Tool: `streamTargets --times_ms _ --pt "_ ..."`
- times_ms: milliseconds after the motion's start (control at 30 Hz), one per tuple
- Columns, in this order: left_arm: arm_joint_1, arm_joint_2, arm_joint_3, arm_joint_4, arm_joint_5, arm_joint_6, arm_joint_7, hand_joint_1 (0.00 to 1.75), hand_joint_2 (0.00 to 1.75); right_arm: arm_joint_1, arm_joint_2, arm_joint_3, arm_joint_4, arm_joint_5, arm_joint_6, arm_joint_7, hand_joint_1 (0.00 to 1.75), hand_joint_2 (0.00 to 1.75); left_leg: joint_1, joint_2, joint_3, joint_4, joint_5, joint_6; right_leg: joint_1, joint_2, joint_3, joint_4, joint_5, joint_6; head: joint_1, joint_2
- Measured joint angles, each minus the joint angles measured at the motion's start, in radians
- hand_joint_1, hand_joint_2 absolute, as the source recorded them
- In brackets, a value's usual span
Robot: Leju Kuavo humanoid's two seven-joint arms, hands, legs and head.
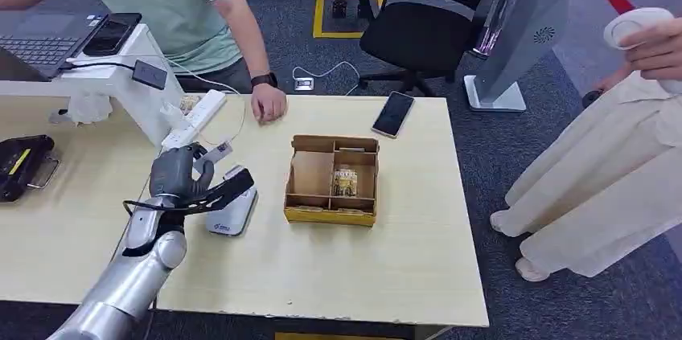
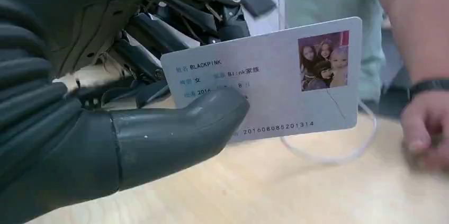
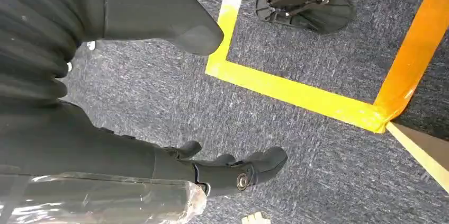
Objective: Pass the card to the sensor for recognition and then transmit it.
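Left hand is clamped on the card, thumb pressed across the card's printed face, darker fingers behind it. Card is held edge-up over the table, roughly above the white sensor, which sits just beside the hand. From the head view the card reads as a small light shape; can't tell whether it touches the sensor's top or sits just clear of it.

Room around it: cardboard box with compartments sits near the sensor on the robot's right, a gap of bare table between them. One small item lies in a middle compartment. Near edge of the table in front of the sensor and box is open surface. On the far side, a power strip and cable lie close behind the hand, and a person's hand rests on the far table edge. A phone lies near the far right corner. Black case sits at the left edge.

Right hand hangs over grey carpet with yellow tape lines, thumb and fingers apart, nothing in them. Second person in light clothing stands off the table's right edge.
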State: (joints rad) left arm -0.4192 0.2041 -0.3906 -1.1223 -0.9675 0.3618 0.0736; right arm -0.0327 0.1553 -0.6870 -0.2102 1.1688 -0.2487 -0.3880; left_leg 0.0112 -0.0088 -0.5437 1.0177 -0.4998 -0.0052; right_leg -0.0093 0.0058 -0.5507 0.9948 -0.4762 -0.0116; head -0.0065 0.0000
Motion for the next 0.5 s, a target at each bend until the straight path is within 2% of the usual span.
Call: streamTargets --times_ms 133,333,500 --pt "-0.007 -0.022 0.053 0.000 -0.085 0.093 -0.013 1.75 1.75 0.003 0.000 0.000 0.004 0.002 -0.008 0.003 0.00 1.75 0.000 0.000 0.000 0.000 0.000 0.000 0.000 0.000 -0.001 0.000 0.000 0.000 0.000 0.000" --pt "-0.012 -0.051 0.089 0.001 -0.177 0.196 -0.018 1.75 1.75 0.004 0.002 0.000 0.006 0.015 -0.009 0.006 0.00 1.75 0.000 0.000 -0.001 0.000 0.000 0.000 0.000 0.000 -0.001 0.000 0.000 0.000 0.000 0.000" --pt "-0.038 -0.071 0.103 0.004 -0.254 0.243 0.002 1.75 1.75 0.004 0.006 0.000 0.007 0.016 -0.008 0.008 0.00 1.75 0.000 0.000 -0.001 0.000 0.000 0.000 0.000 0.000 -0.001 0.000 0.000 0.000 0.000 0.000"
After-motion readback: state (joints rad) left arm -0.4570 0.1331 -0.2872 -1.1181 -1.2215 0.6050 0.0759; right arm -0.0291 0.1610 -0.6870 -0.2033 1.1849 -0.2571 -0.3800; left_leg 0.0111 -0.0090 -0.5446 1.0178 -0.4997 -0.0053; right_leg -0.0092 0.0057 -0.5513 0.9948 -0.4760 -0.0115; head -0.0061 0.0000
